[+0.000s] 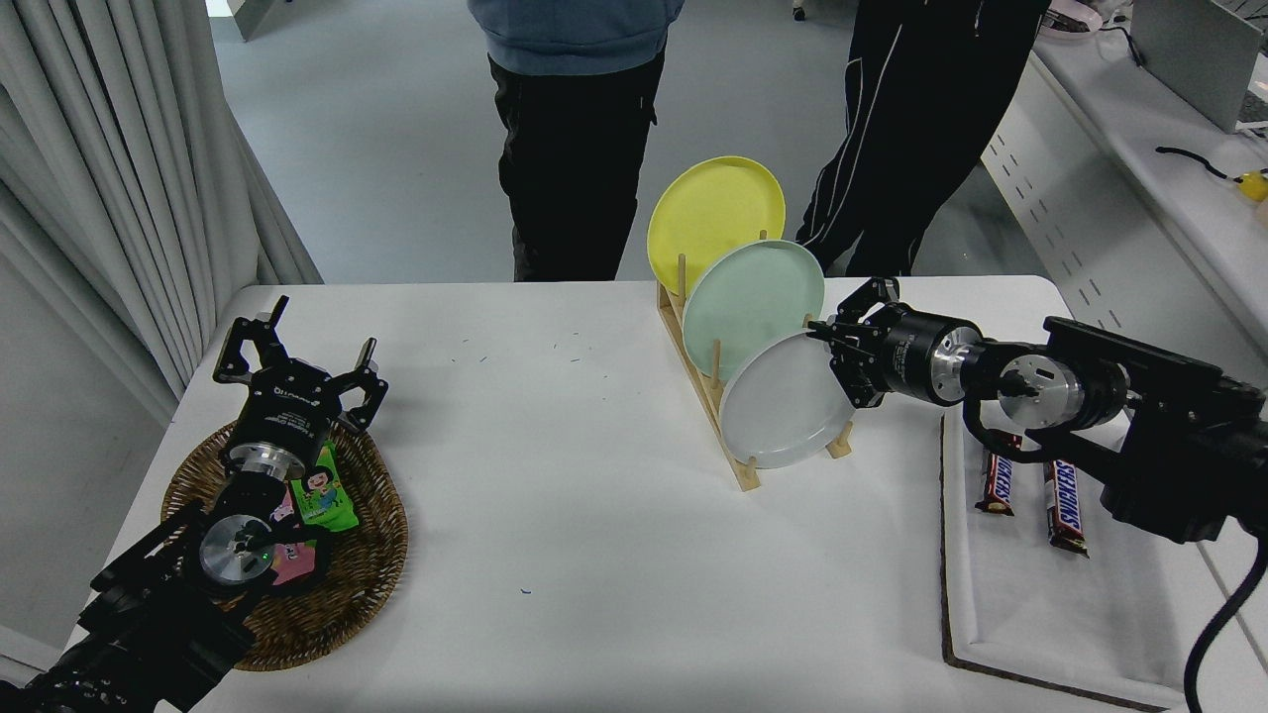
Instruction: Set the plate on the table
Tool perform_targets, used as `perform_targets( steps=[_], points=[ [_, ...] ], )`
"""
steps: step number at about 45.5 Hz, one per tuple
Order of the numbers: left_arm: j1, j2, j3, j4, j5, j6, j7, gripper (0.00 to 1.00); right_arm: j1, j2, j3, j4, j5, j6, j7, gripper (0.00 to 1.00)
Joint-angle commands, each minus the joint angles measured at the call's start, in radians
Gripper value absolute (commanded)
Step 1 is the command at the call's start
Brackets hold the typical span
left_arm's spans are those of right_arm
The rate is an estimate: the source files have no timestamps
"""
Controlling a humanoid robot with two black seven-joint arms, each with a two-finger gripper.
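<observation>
Across the white table everything sits where an arm can reach it without crossing another thing. Two people stand at the far side, only their legs and lower bodies showing. On the right a white tray keeps two chocolate bars together, out of the working space. On the left a wicker basket holds snack packets, and the left gripper is parked over its far edge, fingers spread and holding nothing, clear of the work.

Toward the table's far middle a wooden rack props three plates on edge between its pegs, so each rim stands free to be gripped. The yellow plate is farthest, the mint green plate is in the middle, and the plate wanted here, light grey, leans in the nearest slot.

The right gripper comes in sideways from the right and is at the grey plate's upper right rim, its fingers drawn close around the edge. Whether they truly pinch it I cannot tell. I judge the plate is not yet lifted from its slot.
</observation>
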Motion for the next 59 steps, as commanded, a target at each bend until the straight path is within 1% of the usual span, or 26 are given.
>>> perform_targets(
  steps=[1,4,9,22,28,35,43,48,51,54,59],
  points=[
    [0.000,0.000,0.000,0.000,0.000,0.000,-0.001,1.00,0.018,-0.037,0.056,0.025,0.001,-0.007,-0.036,0.00],
    [0.000,0.000,0.000,0.000,0.000,0.000,-0.001,1.00,0.025,-0.051,0.060,0.047,0.018,-0.026,-0.048,0.00],
    [0.000,0.000,0.000,0.000,0.000,0.000,0.001,1.00,0.044,-0.095,0.060,0.118,0.093,-0.090,-0.076,0.00],
    [0.000,0.000,0.000,0.000,0.000,0.000,0.001,1.00,0.064,-0.198,0.067,0.310,0.268,-0.165,-0.078,0.00],
    [0.000,0.000,0.000,0.000,0.000,0.000,-0.001,1.00,0.063,-0.221,0.087,0.379,0.356,-0.236,-0.078,0.00],
    [0.000,0.000,0.000,0.000,0.000,0.000,-0.001,1.00,0.003,-0.217,0.109,0.466,0.454,-0.374,-0.076,0.00],
    [0.000,0.000,0.000,0.000,0.000,0.000,0.001,1.00,-0.058,-0.184,0.200,0.503,0.557,-0.523,-0.074,0.00],
    [0.000,0.000,0.000,0.000,0.001,0.000,-0.001,1.00,-0.113,-0.157,0.297,0.537,0.571,-0.625,-0.074,0.00],
    [0.000,0.000,0.000,0.000,0.000,0.000,-0.001,1.00,-0.132,-0.152,0.313,0.549,0.571,-0.694,-0.074,0.00],
    [0.000,0.000,0.000,0.000,0.000,0.000,-0.001,1.00,-0.155,-0.154,0.314,0.552,0.578,-0.724,-0.084,0.00],
    [0.000,0.000,0.000,0.000,0.000,0.000,-0.001,1.00,-0.222,-0.160,0.317,0.548,0.643,-0.728,-0.122,0.00]
  ],
)
